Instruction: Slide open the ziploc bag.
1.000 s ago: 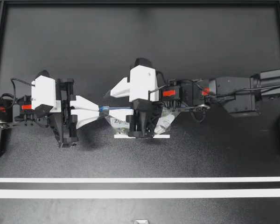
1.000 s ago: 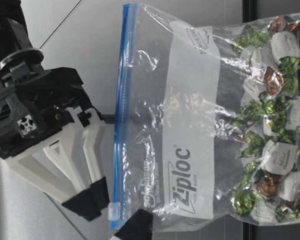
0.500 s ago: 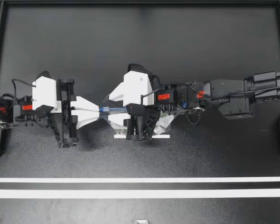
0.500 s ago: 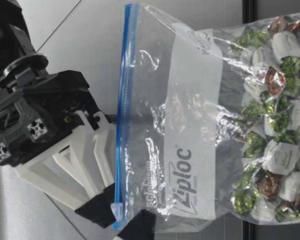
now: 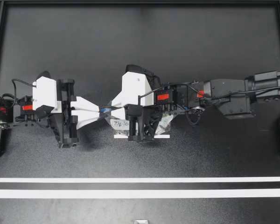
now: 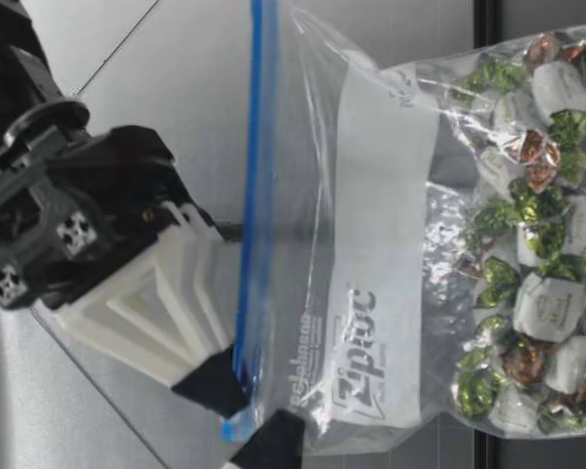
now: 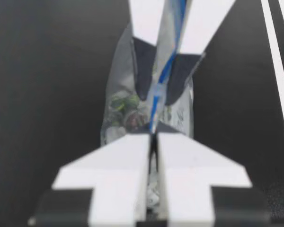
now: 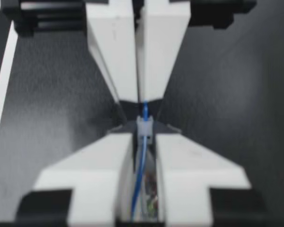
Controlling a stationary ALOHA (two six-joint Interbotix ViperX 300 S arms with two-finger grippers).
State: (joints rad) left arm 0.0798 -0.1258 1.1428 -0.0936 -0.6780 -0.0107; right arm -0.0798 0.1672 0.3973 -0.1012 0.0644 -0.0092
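left gripper, left of centre in the top view, is clamped tight on the corner of the bag, which stands upright at mid frame. over the last second the right gripper has moved left along the zip. its fingers have narrowed from spread to nearly touching, apparently pinching the slider. finding: grasp looks made, zip not yet opened.
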